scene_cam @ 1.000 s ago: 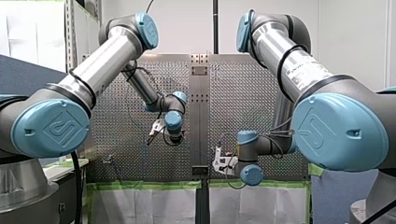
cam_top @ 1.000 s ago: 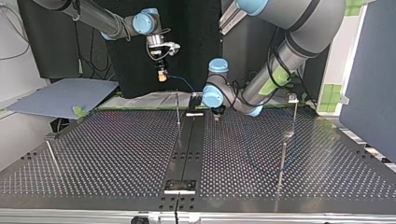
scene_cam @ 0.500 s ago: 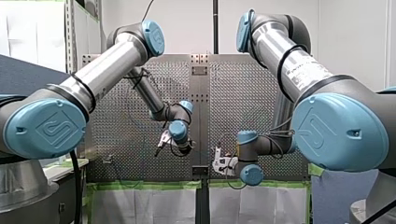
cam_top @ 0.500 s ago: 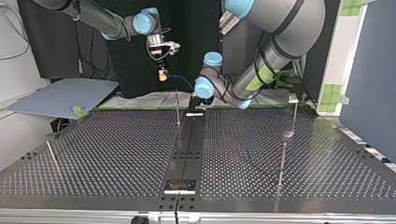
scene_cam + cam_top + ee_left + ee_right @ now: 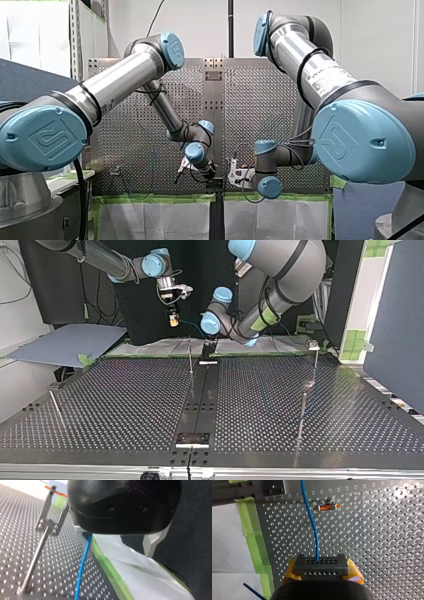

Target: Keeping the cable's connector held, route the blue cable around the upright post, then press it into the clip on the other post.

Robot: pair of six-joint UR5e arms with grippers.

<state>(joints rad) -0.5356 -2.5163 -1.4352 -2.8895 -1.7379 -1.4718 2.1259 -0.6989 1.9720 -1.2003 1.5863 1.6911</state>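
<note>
My right gripper (image 5: pixel 321 573) has its yellow pads shut on the cable's dark connector block (image 5: pixel 321 565). It hangs above the table's far edge in the top view (image 5: pixel 173 319). The blue cable (image 5: pixel 312 522) runs ahead from the connector, past a post's clip (image 5: pixel 327 506) that has an orange part. My left gripper (image 5: pixel 117 550) is open and grips nothing. The cable (image 5: pixel 83 562) passes close beside one of its fingers (image 5: pixel 151 545). A thin post with a forked metal clip (image 5: pixel 48 522) stands beside it. In the top view my left gripper (image 5: pixel 208 345) hangs over the middle rail's far end.
A thin post (image 5: pixel 190 357) stands just beside the centre rail (image 5: pixel 200 395). More posts stand at the top view's right (image 5: pixel 315 360) (image 5: pixel 301 412) and left (image 5: pixel 56 407). Green tape (image 5: pixel 254 537) and white sheeting line the table's edge by the arms.
My left arm has shifted a little to the left in the top view, and its gripper still hangs by the centre rail near the cable. My right gripper has stayed put with the connector.
</note>
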